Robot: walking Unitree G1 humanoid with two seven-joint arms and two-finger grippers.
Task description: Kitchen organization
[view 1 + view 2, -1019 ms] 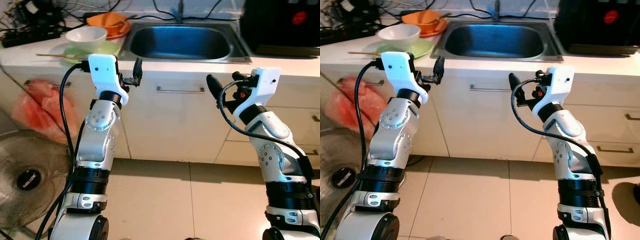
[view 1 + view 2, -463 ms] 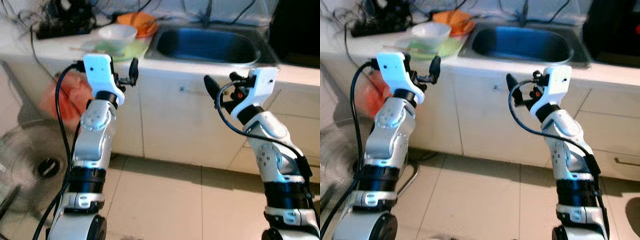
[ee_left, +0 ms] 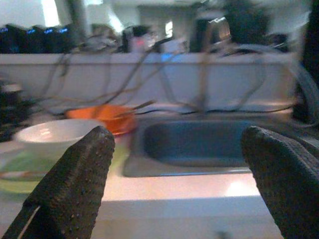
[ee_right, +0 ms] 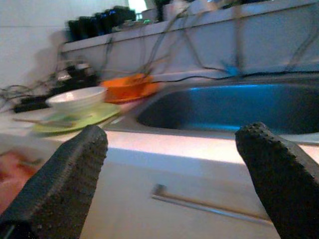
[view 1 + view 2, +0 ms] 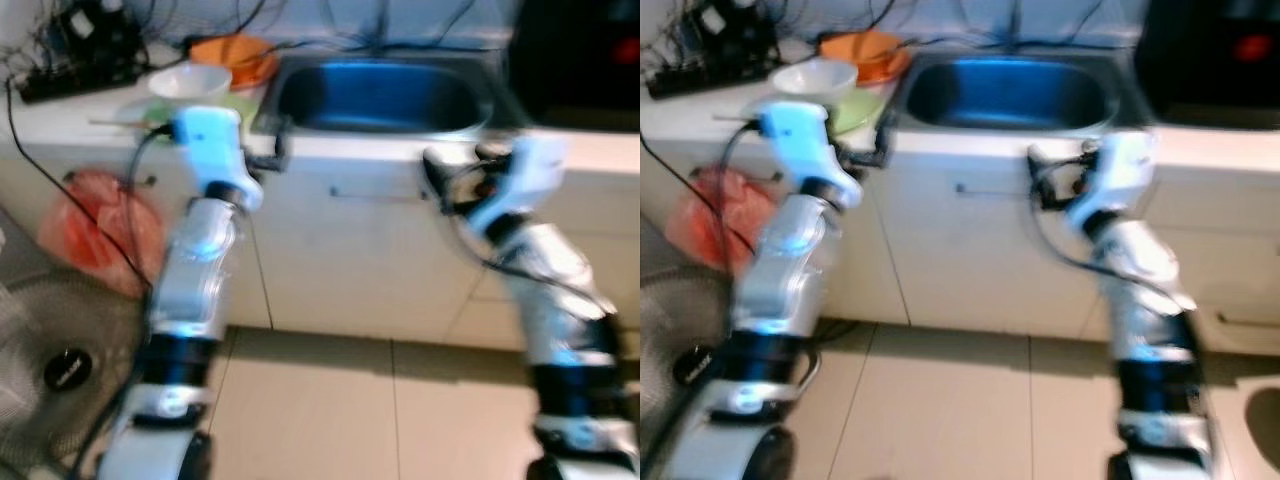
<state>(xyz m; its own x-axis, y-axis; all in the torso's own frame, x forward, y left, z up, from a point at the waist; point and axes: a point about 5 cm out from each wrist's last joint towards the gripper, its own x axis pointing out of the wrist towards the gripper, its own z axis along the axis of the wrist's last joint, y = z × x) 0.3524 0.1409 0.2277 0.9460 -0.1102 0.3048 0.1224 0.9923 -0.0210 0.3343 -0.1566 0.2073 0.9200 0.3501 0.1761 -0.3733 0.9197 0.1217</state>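
Dishes sit on the counter ahead of both grippers, none held. Left gripper (image 3: 174,184): fingers (image 3: 75,184) spread wide, nothing btwn them; raised at counter-edge height, forearm upright, pointing at the counter. Right gripper (image 4: 174,184): fingers (image 4: 60,184) also wide apart, empty, arm bent up at elbow, tips aimed at the cabinet front just under the counter edge. Head views blurred.

Outward from left jaws: white bowl (image 3: 50,137) on a green plate (image 3: 15,167), just beyond the left finger; chopsticks (image 5: 120,122) lie across the plate, as far as blur allows. Orange bowl (image 3: 102,117) behind the white one, near the wall. Sink (image 3: 199,144) straight ahead btwn the two grippers, w/ cables along the wall behind.

Outward from right jaws: drawer handle (image 4: 209,204) below, sink beyond, dishes off toward the left arm. Dark appliance (image 5: 575,60) on the counter past the right gripper. Below left arm: red bag (image 5: 100,235) against the cabinet, fan (image 5: 50,370) on the floor.
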